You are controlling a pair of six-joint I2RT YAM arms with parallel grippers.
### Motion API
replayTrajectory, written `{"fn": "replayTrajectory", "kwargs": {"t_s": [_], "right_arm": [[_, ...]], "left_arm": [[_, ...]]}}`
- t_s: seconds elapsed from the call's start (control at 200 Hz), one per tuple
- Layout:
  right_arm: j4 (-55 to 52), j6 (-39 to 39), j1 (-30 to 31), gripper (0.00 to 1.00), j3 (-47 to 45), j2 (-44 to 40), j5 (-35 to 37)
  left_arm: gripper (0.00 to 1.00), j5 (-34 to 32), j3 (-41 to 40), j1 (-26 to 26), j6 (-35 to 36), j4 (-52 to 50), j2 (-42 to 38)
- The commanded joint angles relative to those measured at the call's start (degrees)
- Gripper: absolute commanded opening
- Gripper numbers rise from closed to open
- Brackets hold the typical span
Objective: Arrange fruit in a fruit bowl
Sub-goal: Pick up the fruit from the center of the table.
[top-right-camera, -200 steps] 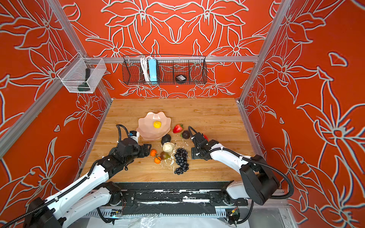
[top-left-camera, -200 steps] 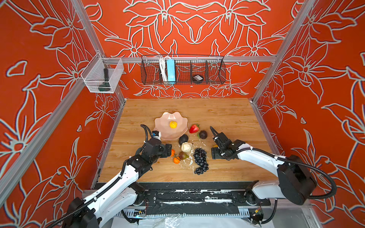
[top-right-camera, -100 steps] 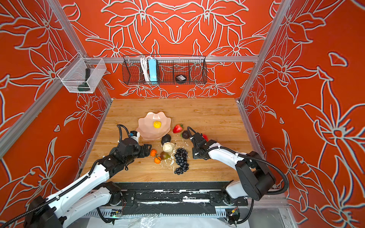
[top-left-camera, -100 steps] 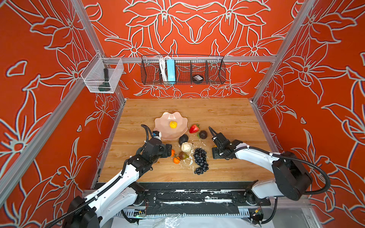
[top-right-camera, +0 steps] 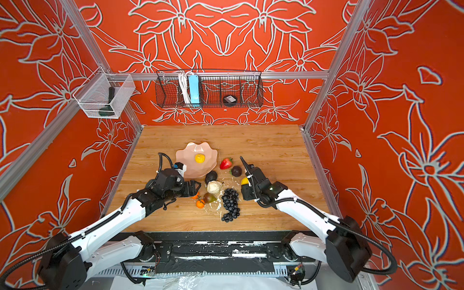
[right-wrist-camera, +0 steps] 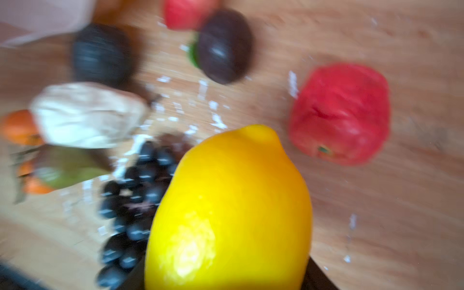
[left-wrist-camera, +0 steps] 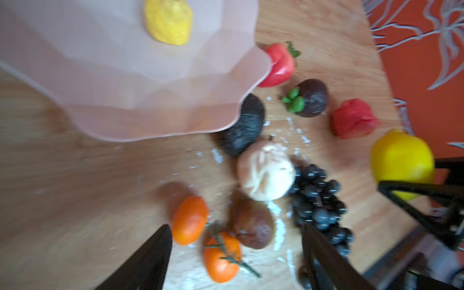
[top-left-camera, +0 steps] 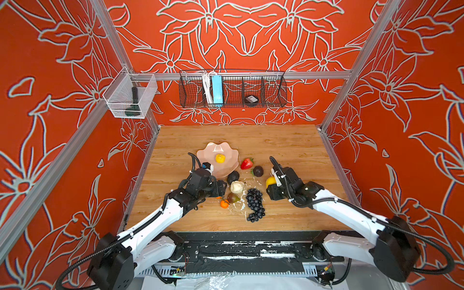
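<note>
Fruit bowl (top-left-camera: 229, 167) stands upright on the worktop (top-left-camera: 288, 145), left of centre, at mid-depth. Contents: one small yellow fruit (top-left-camera: 220, 158) at its middle.

Loose fruit lies right of and nearer than the bowl:
- strawberry (top-left-camera: 247, 163) just right of the rim
- dark round fruit (top-left-camera: 258, 171) with green leaves, right of the strawberry
- avocado (top-left-camera: 233, 177) tucked against the bowl's near-right rim
- cream lumpy piece (top-left-camera: 237, 187) just nearer than the avocado, touching the grape bunch (top-left-camera: 254, 204), which trails toward the near edge
- two small oranges (left-wrist-camera: 189, 219) and a brown-green fruit (left-wrist-camera: 252, 226) left of the grapes
- second red fruit (left-wrist-camera: 354, 121), seen in the wrist views only, between the dark round fruit and the large lemon (right-wrist-camera: 231, 213)

White flecks (left-wrist-camera: 278, 231) are scattered among the fruit.

Right pincer (top-left-camera: 271, 185) is closed on the large lemon, right of the grapes. Its fingers (right-wrist-camera: 317, 280) press the lemon's flanks. Cannot tell whether the lemon is clear of the worktop.

Left pincer (left-wrist-camera: 236, 226) is spread wide and holds nothing. It is low, just nearer than the bowl and pointing right. The oranges and the brown-green fruit lie between its fingers (left-wrist-camera: 148, 263), untouched.
</note>
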Motion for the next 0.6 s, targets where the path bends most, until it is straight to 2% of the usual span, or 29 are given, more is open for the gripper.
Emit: {"fn": "replayTrajectory", "kwargs": {"t_s": [0.0, 0.055, 0.16, 0.345, 0.596], "right_arm": [[4.41, -4.85, 2.77, 0.57, -0.29, -0.7, -6.45], [6.03, -6.19, 4.71, 0.56, 0.05, -0.24, -6.82], [9.58, -8.79, 8.29, 0.56, 0.53, 1.42, -7.39], [13.92, -13.17, 13.69, 0.56, 2.45, 4.45, -7.96], [16.09, -16.66, 16.72, 0.56, 6.8, 9.47, -8.41]], "left_arm": [[0.84, 11.89, 2.01, 0.06, -4.94, 1.48, 0.68], [0.89, 14.44, 2.25, 0.06, -5.97, 2.56, 0.46], [0.92, 16.74, 1.99, 0.06, -7.25, 3.94, -0.33], [0.92, 19.02, 1.9, 0.06, -7.19, 3.53, -1.11], [0.92, 20.69, -0.38, -0.03, -7.29, 5.69, -1.45]]}}
